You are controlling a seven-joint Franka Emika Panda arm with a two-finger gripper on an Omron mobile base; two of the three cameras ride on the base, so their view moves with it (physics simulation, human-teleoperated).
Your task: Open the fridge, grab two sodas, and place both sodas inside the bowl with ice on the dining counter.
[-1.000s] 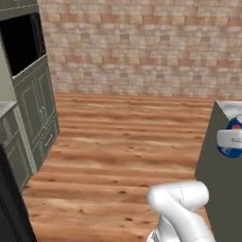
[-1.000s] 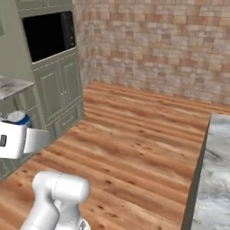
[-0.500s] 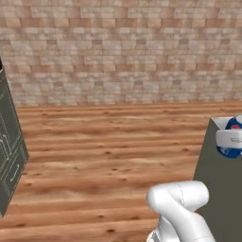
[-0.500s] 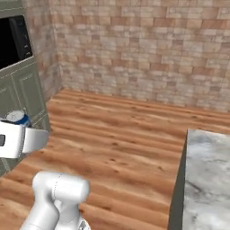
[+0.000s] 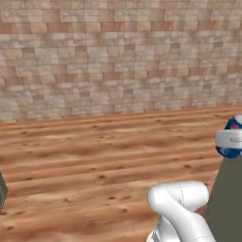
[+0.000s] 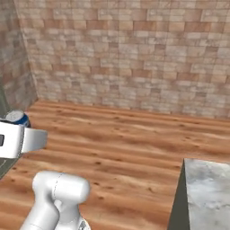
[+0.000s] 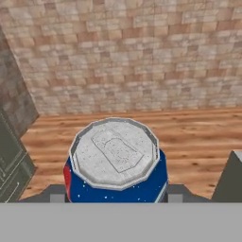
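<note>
The blue soda can (image 7: 115, 163) is seen nearest, upright, lid toward the hand cam, seated betw. the two dark fingertips (image 7: 56, 193) at its base. The gripper (image 7: 115, 196) is judged clamped on the can: jaws part-open, one each side of its body, touching it. The same can is glimpsed in the left base view (image 5: 232, 137) at the right edge, w/ a white band of the hand across it, and in the right base view (image 6: 17, 118) at the left edge, above the white hand.

The white arm (image 6: 56, 197) is seen low in both base views. Just beyond, at the lower right of the right base view, a corner of the marble dining counter (image 6: 209, 191) is shown; a grey slab edge is also caught at the hand view's right. The bowl w/ ice can't be located. Further out: wood floor (image 5: 94, 160), then brick wall (image 5: 118, 56) at the back. A dark panel is seen at the hand view's left edge; it is the green kitchen cabinet.

Step in hand, as judged: carry leg, first soda held, base heading for the counter. Next move calls for the counter to be brought within reach, the bowl found, the can lowered into it, grip released. Second soda yet to be fetched.
</note>
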